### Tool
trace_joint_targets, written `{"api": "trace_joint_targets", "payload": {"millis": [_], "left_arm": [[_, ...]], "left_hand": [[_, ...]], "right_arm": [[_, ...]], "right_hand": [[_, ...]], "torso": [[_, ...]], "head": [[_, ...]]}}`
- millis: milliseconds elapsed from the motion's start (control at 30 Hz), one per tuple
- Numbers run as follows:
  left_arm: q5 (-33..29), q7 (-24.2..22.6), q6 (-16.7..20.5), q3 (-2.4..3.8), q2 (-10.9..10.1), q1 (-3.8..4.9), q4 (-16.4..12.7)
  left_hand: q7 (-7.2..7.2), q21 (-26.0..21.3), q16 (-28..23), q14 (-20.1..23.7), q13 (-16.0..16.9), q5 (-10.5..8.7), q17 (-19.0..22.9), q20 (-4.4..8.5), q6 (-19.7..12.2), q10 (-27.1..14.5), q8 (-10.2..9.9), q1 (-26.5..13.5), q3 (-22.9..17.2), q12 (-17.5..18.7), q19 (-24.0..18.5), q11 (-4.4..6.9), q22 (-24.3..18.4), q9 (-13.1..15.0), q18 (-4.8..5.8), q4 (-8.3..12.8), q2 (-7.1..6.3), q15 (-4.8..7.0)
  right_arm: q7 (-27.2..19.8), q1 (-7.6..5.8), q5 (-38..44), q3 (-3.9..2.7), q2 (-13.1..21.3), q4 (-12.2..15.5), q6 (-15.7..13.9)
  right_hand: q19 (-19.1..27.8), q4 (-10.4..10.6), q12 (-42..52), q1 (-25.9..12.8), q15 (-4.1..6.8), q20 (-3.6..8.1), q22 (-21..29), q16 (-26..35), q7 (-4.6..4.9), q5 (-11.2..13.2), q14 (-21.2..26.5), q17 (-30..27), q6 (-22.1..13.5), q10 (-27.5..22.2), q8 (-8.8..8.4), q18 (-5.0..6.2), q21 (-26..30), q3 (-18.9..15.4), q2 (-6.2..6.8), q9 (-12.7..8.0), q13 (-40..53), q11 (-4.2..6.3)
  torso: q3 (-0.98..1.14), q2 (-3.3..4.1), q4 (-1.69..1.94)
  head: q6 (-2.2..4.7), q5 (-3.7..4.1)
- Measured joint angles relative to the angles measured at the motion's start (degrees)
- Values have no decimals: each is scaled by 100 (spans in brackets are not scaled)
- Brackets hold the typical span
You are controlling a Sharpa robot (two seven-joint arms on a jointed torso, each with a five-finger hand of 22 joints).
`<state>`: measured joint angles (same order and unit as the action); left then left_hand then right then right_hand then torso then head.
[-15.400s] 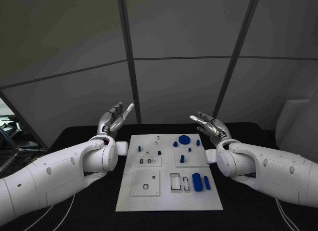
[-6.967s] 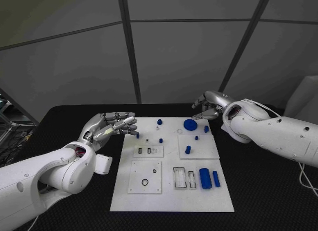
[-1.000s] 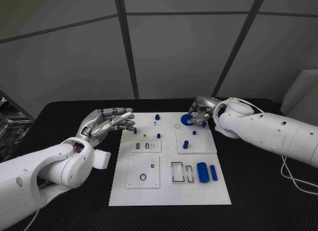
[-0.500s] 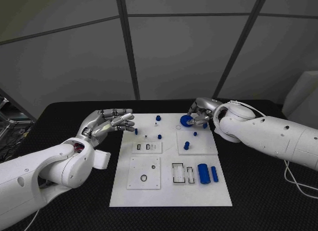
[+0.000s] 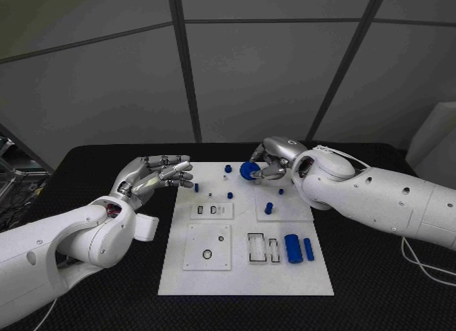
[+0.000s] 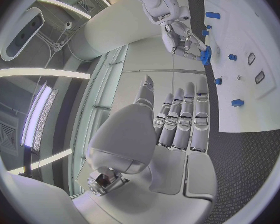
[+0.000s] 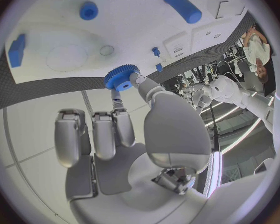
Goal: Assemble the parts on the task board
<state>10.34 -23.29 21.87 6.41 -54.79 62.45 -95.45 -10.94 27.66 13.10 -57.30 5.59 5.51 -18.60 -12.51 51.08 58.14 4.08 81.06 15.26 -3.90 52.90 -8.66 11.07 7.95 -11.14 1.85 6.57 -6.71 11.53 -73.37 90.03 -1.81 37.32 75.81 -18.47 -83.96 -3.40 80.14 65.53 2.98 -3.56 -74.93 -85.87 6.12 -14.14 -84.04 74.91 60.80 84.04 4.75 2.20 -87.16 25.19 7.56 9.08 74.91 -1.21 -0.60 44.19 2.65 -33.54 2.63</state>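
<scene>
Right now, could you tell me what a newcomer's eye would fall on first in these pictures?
Probably the blue gear pinched by the right robot hand above the far end of the white task board. Next, the left robot hand, which hovers with curled fingers and nothing in it by the board's far left corner. Then the small blue parts, such as the thick cylinder lying near the board's right edge.

1. The right hand (image 5: 270,160) now sits left of its spot half a second ago, in the upper middle of the head view, over the far end of the task board (image 5: 245,276).
2. The blue gear (image 5: 250,170) is off the board, pinched in that hand's fingertips (image 7: 135,78), and carried left with it.
3. Fifteen seconds back, both hands hovered raised and empty near the board's far corners.
</scene>
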Motion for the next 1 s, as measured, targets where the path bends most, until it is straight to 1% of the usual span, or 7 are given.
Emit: {"api": "trace_joint_targets", "payload": {"millis": [33, 267, 300, 533, 600, 767, 1000], "left_arm": [[0, 0, -1, 0, 1, 0, 0], [0, 1, -2, 0, 7, 0, 12], [0, 1, -2, 0, 7, 0, 12], [0, 1, -2, 0, 15, 1, 11], [0, 1, -2, 0, 20, 1, 10], [0, 1, -3, 0, 28, 1, 9], [0, 1, -4, 0, 37, 2, 11]], "left_hand": [[0, 0, 0, 0, 0, 0, -3, 0, 0, -17, 0, 0, 14, 0, 0, -16, 0, 0, 0, 14, 0, 0], [0, 0, 0, 0, -5, 0, -5, 0, 0, -18, 0, 0, 14, 0, 0, -18, 0, -1, 0, 14, 0, 0], [0, 0, 0, 0, -5, 0, -5, 0, 0, -18, 0, 0, 14, 0, 0, -18, 0, -1, 0, 14, 0, 0], [0, 0, 0, 0, -4, 0, -4, 0, 0, -18, 0, 0, 14, 0, 0, -18, -4, -1, 0, 14, 0, 0], [0, 0, 0, 0, -5, 0, -4, 0, 0, -18, 0, 0, 14, 0, 0, -18, -4, -1, 0, 14, 0, 0], [0, 0, 0, 0, -4, 0, -4, 0, 0, -18, 0, 0, 14, 0, 0, -18, -4, -1, 0, 14, 0, 0], [0, 0, 0, 0, -4, 0, -10, 0, 0, -18, 0, 0, 14, 0, 0, -18, -4, -2, 0, 14, 0, 0]], "right_arm": [[11, 0, 67, 0, -54, -6, -15], [107, -1, 670, 5, -465, -154, -123], [121, -2, 741, 12, -510, -177, -132], [205, -3, 1121, 124, -861, -413, -150], [222, -2, 1185, 146, -938, -476, -144], [263, -1, 1316, 177, -1079, -627, -114], [296, -1, 1422, 207, -1209, -745, -25]], "right_hand": [[0, 0, 0, 0, 0, 0, 0, 0, 0, 0, 0, 0, 0, 0, 0, 0, 0, 0, 0, 0, 0, 0], [0, 0, -1, 0, 0, 0, 1, 0, -1, 0, 0, -1, -1, 0, -17, 0, 0, -1, 1, 0, 0, 0], [0, -1, -1, 0, 0, 0, 1, 0, -1, 0, 0, -1, -1, 0, -18, 0, 0, -1, 1, 0, 0, 0], [0, -17, -1, -1, 0, 0, 1, 0, -2, 1, 0, -1, -2, 0, -48, 0, 0, 14, 2, 1, 0, 0], [0, -17, -1, -1, 0, 0, 1, 0, -2, 1, 0, -1, -2, 0, -61, 0, 0, 14, 2, 1, 0, 0], [0, -17, -4, -1, 0, 0, 1, 0, -4, 6, 0, -1, -3, 0, -39, 0, 0, 14, 3, 1, 0, 0], [0, -17, -4, -2, -1, -1, 1, 0, 16, 19, 0, -1, 17, 0, -37, 0, 0, 14, 4, 2, 0, 0]], "torso": [[-1, 0, 1], [-2, 4, 5], [-2, 4, 5], [-1, 4, 5], [1, 4, 5], [3, 4, 4], [4, 2, -3]], "head": [[-4, -6], [-17, -48], [-18, -51], [-15, -62], [-14, -69], [-15, -70], [-24, -83]]}}
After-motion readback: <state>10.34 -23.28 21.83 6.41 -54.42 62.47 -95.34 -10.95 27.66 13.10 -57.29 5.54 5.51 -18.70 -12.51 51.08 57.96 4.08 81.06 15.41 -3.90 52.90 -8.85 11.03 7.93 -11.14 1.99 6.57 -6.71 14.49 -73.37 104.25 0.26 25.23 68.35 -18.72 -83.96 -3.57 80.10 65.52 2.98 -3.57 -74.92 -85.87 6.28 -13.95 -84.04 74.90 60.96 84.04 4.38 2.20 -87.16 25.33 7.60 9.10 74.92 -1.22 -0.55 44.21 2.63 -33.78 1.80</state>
